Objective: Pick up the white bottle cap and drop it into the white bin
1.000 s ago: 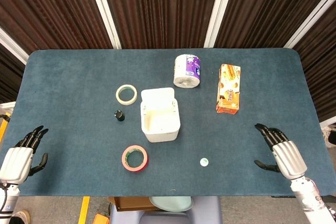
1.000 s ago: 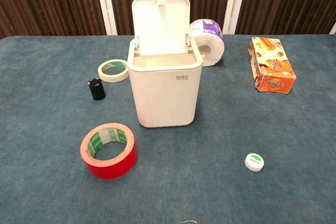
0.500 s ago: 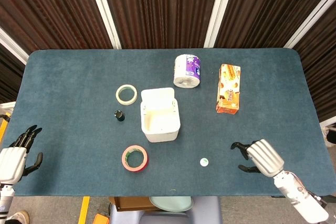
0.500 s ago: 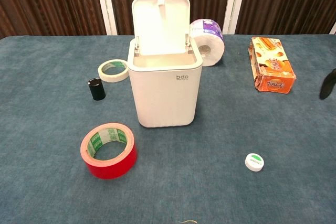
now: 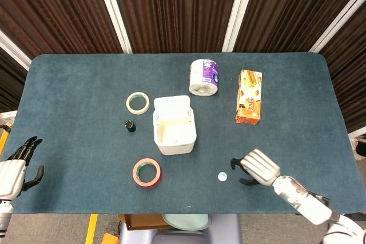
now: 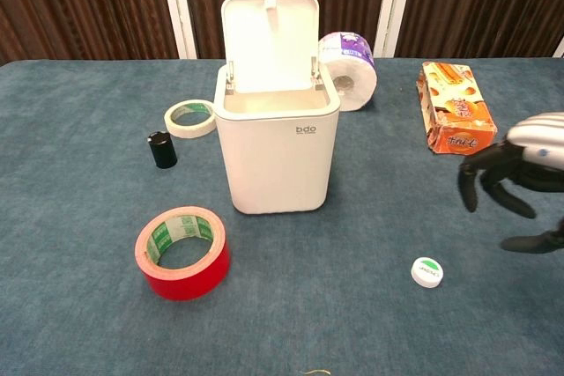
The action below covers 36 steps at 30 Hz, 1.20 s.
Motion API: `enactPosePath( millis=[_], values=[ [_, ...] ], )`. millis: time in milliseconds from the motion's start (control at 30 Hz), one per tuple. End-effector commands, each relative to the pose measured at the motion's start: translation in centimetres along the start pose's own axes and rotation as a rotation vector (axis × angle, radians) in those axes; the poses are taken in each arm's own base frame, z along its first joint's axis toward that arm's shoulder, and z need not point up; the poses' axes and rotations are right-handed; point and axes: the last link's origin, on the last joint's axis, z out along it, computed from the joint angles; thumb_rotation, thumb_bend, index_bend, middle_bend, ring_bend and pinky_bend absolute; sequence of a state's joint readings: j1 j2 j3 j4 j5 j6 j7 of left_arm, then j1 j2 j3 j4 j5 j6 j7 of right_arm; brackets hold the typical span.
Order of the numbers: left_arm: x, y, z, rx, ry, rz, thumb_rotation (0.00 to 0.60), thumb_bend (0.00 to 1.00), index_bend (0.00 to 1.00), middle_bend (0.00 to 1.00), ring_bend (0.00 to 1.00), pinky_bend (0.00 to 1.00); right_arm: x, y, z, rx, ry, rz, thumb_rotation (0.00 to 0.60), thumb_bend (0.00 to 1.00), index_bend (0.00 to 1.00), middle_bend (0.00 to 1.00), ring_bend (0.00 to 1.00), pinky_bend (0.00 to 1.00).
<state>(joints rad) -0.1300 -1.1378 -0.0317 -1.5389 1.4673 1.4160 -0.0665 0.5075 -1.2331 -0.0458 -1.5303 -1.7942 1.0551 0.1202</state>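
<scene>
The white bottle cap [image 5: 222,176] [image 6: 426,272] with a green top lies flat on the blue table near the front edge. The white bin [image 5: 174,130] [image 6: 277,145] stands mid-table with its lid raised and its mouth uncovered. My right hand [image 5: 255,167] [image 6: 520,165] hovers just right of the cap, above the table, fingers partly curled and pointing toward the cap, holding nothing. My left hand [image 5: 12,168] hovers over the table's left front corner, fingers apart and empty; it shows only in the head view.
A red tape roll [image 5: 147,172] [image 6: 182,253] lies front-left of the bin. A small black cap [image 5: 130,125] [image 6: 161,149] and a pale tape ring [image 5: 138,103] [image 6: 191,118] lie to its left. A tissue roll [image 5: 205,76] [image 6: 347,58] and an orange snack box [image 5: 249,96] [image 6: 455,120] sit behind and right.
My right hand has swept leftward along the front of the table to beside the cap, entering the chest view. The left hand has drawn back slightly toward the table's corner.
</scene>
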Motion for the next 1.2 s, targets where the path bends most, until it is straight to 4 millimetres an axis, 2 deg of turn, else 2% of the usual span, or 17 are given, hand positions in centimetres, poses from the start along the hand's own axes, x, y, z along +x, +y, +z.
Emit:
enactPosePath(
  millis=[33,667,1200],
  values=[
    [0.0,0.0,0.0,0.002,-0.001,-0.002,0.6,0.5,0.11,0.08,0.19,0.4,-0.4,0.1,1.2,-0.004,-0.015,0.018,0.6,0.32,0.6,0.83,0.98,0.96],
    [0.3,-0.3,0.0,0.036,-0.002,0.003,0.6,0.5,0.12,0.08,0.19,0.4,-3.8,0.0,5.3,-0.001,-0.131,0.043,0.6,0.32,0.56,0.83,0.98,0.96],
    [0.2,-0.4,0.0,0.045,-0.011,0.008,0.6,0.5,0.13,0.08,0.19,0.4,-5.0,-0.4,6.2,0.034,-0.171,0.069,0.6,0.32,0.56,0.83,0.98,0.95]
  ],
)
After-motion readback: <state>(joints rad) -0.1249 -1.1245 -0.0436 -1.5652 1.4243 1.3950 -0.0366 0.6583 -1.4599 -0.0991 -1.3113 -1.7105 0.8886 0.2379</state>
